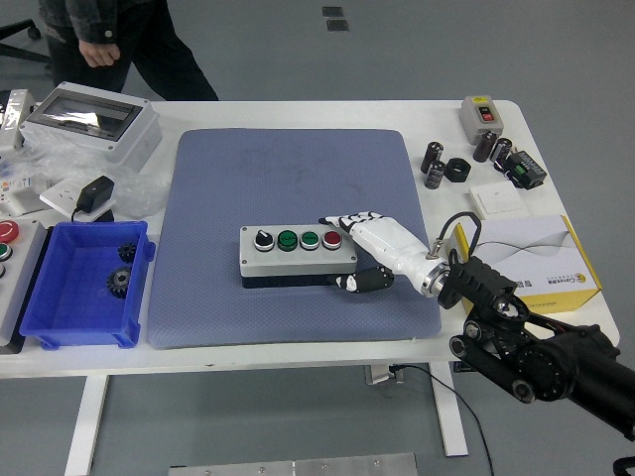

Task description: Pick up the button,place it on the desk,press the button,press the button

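On the blue mat (288,178), right hand (369,248) apparently grips button box (296,256).

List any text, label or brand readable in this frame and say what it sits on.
Nothing can be read for certain.
Yellow and white cardboard box: dark print along its yellow front edge, too small to read.
Small grey switch box with red and black buttons: a pale label, blurred.
Grey four-button control box, held at its right end by the right hand: no markings legible.
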You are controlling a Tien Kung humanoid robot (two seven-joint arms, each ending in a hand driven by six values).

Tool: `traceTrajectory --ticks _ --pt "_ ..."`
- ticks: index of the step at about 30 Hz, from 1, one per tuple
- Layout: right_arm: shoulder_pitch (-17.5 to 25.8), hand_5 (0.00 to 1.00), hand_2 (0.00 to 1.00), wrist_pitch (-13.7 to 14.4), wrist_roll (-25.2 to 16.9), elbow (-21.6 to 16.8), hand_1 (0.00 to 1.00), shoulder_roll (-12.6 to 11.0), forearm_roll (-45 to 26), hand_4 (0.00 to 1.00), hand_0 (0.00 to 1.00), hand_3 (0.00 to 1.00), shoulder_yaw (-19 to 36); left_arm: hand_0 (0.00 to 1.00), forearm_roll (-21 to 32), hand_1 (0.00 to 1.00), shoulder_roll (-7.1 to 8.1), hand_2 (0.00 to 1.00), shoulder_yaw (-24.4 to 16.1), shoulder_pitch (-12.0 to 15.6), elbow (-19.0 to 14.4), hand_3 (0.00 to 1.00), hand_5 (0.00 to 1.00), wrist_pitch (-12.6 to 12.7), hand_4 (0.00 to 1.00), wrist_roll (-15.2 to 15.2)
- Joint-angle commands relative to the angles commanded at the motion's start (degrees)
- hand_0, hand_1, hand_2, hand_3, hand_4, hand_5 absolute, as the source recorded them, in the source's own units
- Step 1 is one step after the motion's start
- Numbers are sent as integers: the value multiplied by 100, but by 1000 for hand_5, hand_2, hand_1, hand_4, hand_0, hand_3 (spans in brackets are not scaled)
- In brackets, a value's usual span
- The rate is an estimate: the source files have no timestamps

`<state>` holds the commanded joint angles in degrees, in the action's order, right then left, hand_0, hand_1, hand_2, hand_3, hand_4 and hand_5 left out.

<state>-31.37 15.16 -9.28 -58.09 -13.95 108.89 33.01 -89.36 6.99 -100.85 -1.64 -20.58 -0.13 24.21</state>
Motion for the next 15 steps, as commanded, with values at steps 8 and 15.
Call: traceTrajectory --ticks 8,15 --pt "35 131 909 -27 40 -216 886 -159 -43 803 940 998 25 604 0 484 2 489 -6 13 1 611 2 -13 172 -18" --pt "58 146 914 -87 47 -411 883 -283 -64 811 942 998 55 602 -8 485 9 489 -18 33 1 612 2 -44 168 -49"
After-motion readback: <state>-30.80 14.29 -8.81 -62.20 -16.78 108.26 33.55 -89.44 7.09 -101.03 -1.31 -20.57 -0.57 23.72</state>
